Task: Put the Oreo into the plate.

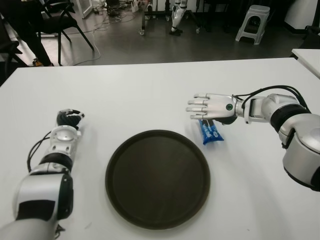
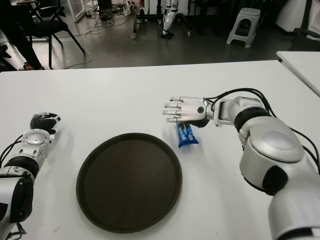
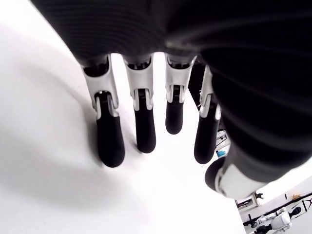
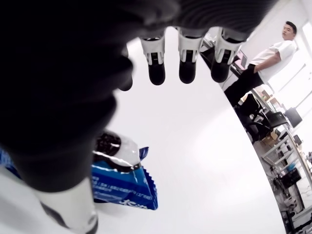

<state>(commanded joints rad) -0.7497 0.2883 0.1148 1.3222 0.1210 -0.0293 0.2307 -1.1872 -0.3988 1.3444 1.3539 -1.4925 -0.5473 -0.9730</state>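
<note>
From the eye views my right hand (image 1: pixel 207 106) hovers flat and unclenched over the Oreo pack (image 1: pixel 210 131), just right of the plate (image 1: pixel 157 177) rim, left hand (image 1: pixel 67 120) relaxed well left of it, while my right wrist view alone shows nothing gripped.

Arms: glossy silver-grey shells with black bands at the joints.
Right hand (image 1: pixel 211 107): silver metallic back and segmented silver fingers, with a small round green-centred mark near the wrist.
Left hand (image 1: pixel 68 120): silver round wrist cap, black fingers (image 3: pixel 110 141) with white-and-silver knuckle links.
Cables: thin black wires loop along both forearms, beside each wrist.
Fingertips: dark rubbery pads on both hands.
</note>
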